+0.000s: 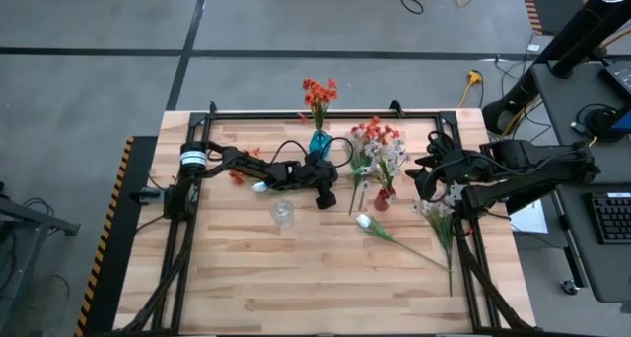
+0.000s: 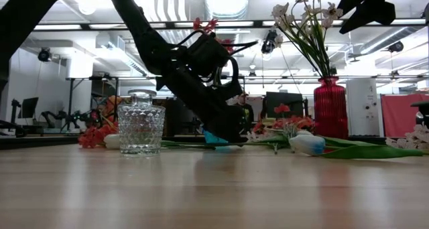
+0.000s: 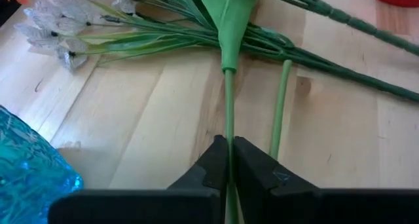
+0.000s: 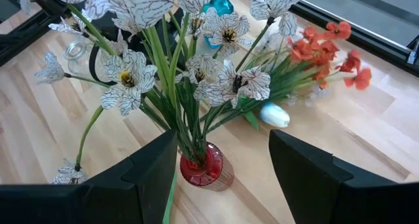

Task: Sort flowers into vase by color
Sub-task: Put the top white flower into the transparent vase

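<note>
Left gripper [image 3: 229, 175] cut off at the wrist view's lower edge; the pinched green stem [image 3: 228, 106] runs out of view behind its fingers. Blue vase [image 3: 29, 165] cropped toward 8 o'clock. Red vase [image 2: 331, 108] cropped at the upper right corner.

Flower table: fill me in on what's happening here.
The left pincer is shut on a green stem lying flat on the wooden table, between the blue vase of orange-red flowers and the red vase. The right pincer is open above the red vase, which holds white flowers. A clear glass vase stands empty, and a white tulip lies loose on the table.
</note>
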You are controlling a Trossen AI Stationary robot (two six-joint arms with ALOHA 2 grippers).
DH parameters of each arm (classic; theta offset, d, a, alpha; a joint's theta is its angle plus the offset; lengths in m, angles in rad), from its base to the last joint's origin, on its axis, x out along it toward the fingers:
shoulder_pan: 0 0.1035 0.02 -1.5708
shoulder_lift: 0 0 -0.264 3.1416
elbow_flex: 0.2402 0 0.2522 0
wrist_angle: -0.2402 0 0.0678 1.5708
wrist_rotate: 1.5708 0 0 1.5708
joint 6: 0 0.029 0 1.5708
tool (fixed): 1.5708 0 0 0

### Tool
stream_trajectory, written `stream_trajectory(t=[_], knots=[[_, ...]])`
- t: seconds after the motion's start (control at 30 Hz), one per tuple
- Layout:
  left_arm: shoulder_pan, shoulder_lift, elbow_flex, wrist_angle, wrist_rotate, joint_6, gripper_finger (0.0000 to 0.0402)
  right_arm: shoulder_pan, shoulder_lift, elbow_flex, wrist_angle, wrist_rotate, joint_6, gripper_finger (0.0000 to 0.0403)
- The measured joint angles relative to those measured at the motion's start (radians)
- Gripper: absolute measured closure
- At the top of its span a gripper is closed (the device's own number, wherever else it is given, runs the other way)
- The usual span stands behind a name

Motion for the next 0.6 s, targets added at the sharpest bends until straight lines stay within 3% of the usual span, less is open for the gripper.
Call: stream_trajectory(t=[0.33, 0.6], knots=[[-0.013, -0.001, 0.001, -0.001, -0.001, -0.029, 0.0401, 0.000, 0.000, 0.000, 0.000, 0.000, -0.003, 0.0170], [-0.038, -0.030, 0.001, -0.004, -0.068, -0.037, 0.0401, 0.000, 0.000, 0.000, 0.000, 0.000, -0.007, 0.0170]])
